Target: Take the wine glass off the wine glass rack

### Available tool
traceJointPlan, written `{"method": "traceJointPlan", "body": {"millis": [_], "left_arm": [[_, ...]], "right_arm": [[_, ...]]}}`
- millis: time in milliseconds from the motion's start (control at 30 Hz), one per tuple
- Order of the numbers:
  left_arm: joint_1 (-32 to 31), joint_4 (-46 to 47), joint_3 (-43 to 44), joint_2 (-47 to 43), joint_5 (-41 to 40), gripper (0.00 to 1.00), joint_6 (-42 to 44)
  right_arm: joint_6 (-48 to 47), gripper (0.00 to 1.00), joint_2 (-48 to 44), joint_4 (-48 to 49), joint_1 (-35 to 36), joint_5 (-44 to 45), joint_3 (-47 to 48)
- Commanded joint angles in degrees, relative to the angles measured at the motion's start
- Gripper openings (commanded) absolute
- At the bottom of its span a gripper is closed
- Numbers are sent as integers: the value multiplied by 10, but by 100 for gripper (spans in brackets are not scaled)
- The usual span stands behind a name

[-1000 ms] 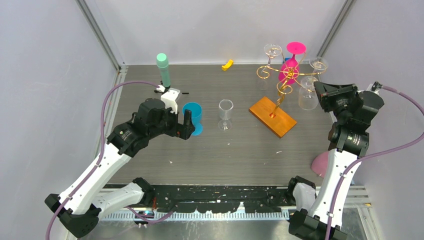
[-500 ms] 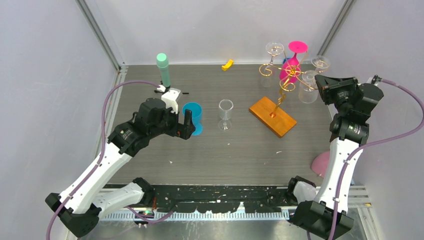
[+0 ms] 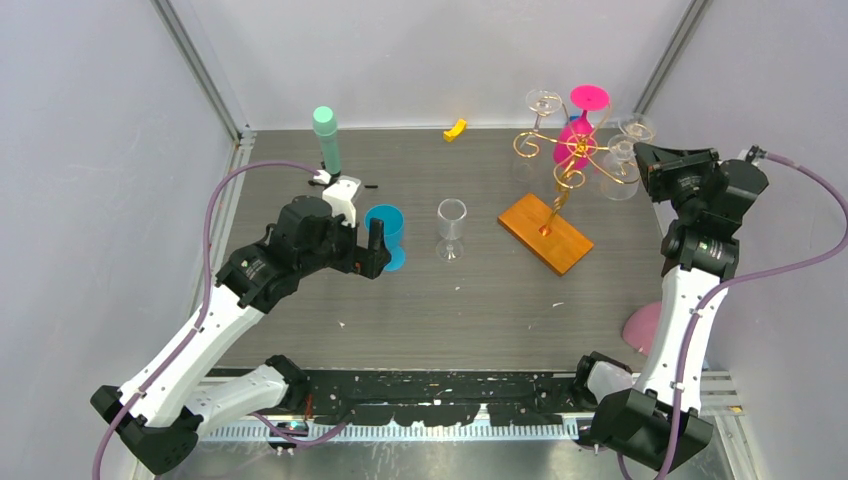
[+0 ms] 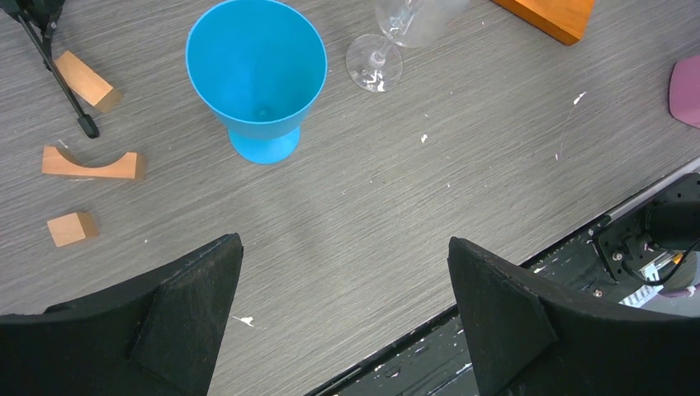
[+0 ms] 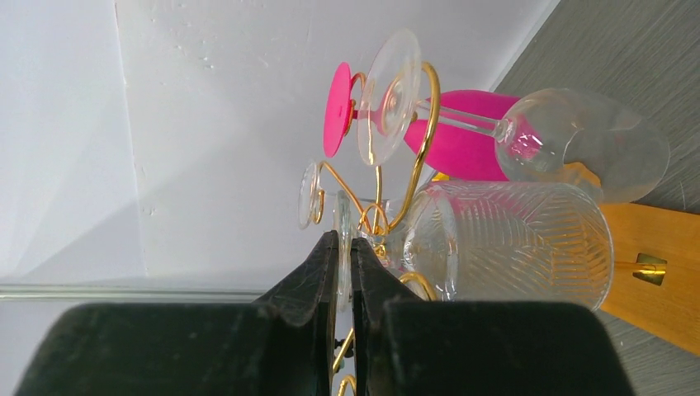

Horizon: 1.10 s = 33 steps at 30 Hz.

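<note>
The wine glass rack [image 3: 576, 150] is gold wire on an orange-brown wooden base [image 3: 546, 232], at the back right. A ribbed clear wine glass [image 5: 512, 243] hangs bowl-down at its right side [image 3: 620, 176]. My right gripper [image 5: 343, 241] is shut on the thin edge of that glass's foot, close against the gold scroll arms [image 5: 417, 157]. A pink glass [image 5: 462, 132] and two more clear glasses [image 3: 545, 102] hang on the rack. My left gripper [image 4: 342, 247] is open and holds nothing, above the table near a blue cup [image 4: 256, 66].
A clear glass [image 3: 451, 228] stands mid-table beside the blue cup [image 3: 385, 232]. A black tripod with a mint-green cylinder [image 3: 326, 135] is at the back left, with wooden blocks [image 4: 89, 163] near it. A yellow piece [image 3: 456, 129] lies by the back wall, a pink object [image 3: 640, 328] at the right edge.
The right arm has moved toward the back wall, taking the ribbed glass with it. The left arm has stayed still.
</note>
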Motion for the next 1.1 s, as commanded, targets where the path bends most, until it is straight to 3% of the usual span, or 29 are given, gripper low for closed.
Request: {"method": "traceJointPlan", "body": {"millis": [0, 400, 733, 1067], "left_arm": [[-1, 27, 11, -2, 6, 98, -2], [-1, 19, 14, -11, 2, 98, 5], [-2, 14, 30, 3, 34, 98, 2], [-2, 17, 22, 9, 61, 98, -6]], "right_arm": [[2, 0, -15, 41, 1, 24, 43], [13, 0, -40, -96, 1, 131, 90], [-9, 0, -37, -199, 1, 131, 134], [-32, 0, -71, -230, 1, 129, 135]]}}
